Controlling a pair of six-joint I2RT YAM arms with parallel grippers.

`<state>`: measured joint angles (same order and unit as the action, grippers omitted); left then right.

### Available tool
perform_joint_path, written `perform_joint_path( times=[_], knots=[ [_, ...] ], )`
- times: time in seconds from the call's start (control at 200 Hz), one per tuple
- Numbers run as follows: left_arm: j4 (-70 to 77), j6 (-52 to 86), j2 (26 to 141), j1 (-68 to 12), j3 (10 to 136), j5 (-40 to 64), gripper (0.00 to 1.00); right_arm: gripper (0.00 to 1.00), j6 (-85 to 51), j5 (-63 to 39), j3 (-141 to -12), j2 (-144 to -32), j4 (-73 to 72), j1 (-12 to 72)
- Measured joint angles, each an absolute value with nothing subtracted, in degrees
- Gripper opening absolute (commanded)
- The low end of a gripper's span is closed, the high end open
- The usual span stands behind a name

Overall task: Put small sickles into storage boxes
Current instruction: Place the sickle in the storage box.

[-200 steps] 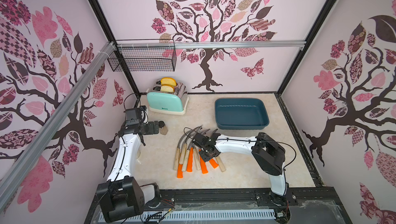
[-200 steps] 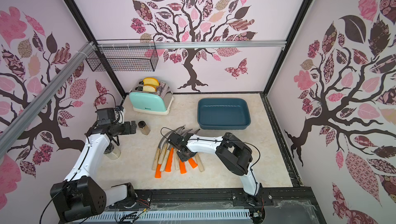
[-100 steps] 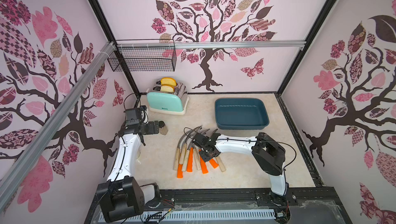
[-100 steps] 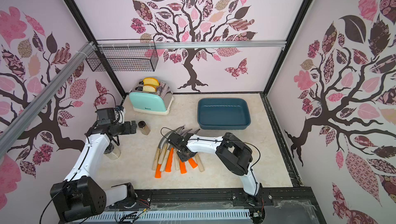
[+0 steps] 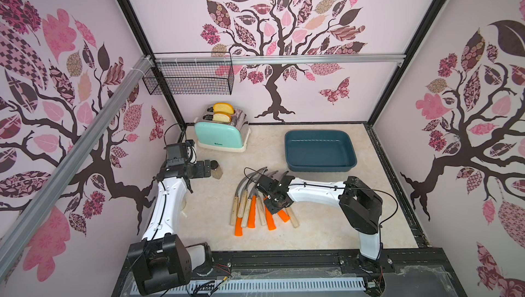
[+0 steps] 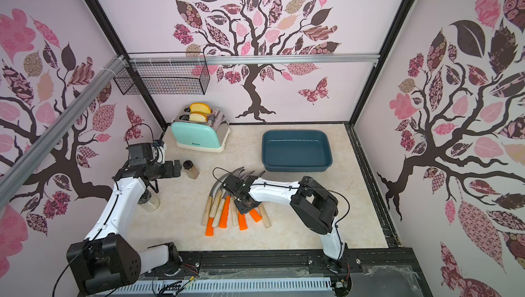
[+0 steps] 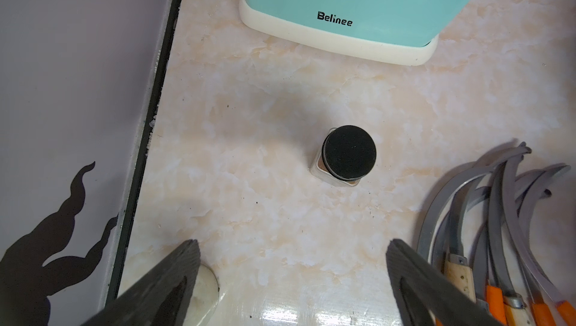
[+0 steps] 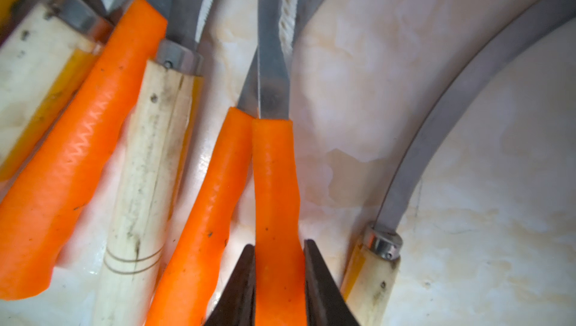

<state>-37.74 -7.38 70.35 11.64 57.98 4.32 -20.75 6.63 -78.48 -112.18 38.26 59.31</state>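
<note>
Several small sickles (image 5: 252, 202) lie fanned in a pile at mid-table in both top views, grey blades pointing to the back, handles orange or pale wood. My right gripper (image 8: 279, 246) reaches down into the pile (image 6: 224, 207) and is shut on one orange handle (image 8: 274, 184), which still lies among the others, between a wooden-handled sickle (image 8: 374, 277) and another orange one (image 8: 202, 215). In a top view that handle (image 5: 282, 214) pokes out below the right gripper (image 5: 273, 199). The empty teal storage box (image 5: 318, 133) stands behind, to the right. My left gripper (image 7: 293, 243) hangs open above bare table at the left.
A mint toaster (image 5: 221, 136) with bread stands at the back left. A small dark-lidded spice jar (image 7: 347, 153) stands just ahead of the left gripper. Another jar (image 6: 149, 202) sits under the left arm. A black wire basket (image 5: 189, 78) hangs on the back wall.
</note>
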Motion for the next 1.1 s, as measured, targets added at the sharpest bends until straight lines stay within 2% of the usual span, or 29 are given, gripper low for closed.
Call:
perform_joint_path(
  times=[0.75,1.1],
  knots=[
    [-37.71,-7.29,70.46,11.64,59.57,5.41,0.98,0.10,-20.34,5.52,-78.46,-110.02,41.21,58.37],
    [-37.76,-7.29,70.46,11.64,59.57,5.54,0.98,0.08,-20.56,5.04,-74.59,-106.85,41.65,58.37]
  ],
)
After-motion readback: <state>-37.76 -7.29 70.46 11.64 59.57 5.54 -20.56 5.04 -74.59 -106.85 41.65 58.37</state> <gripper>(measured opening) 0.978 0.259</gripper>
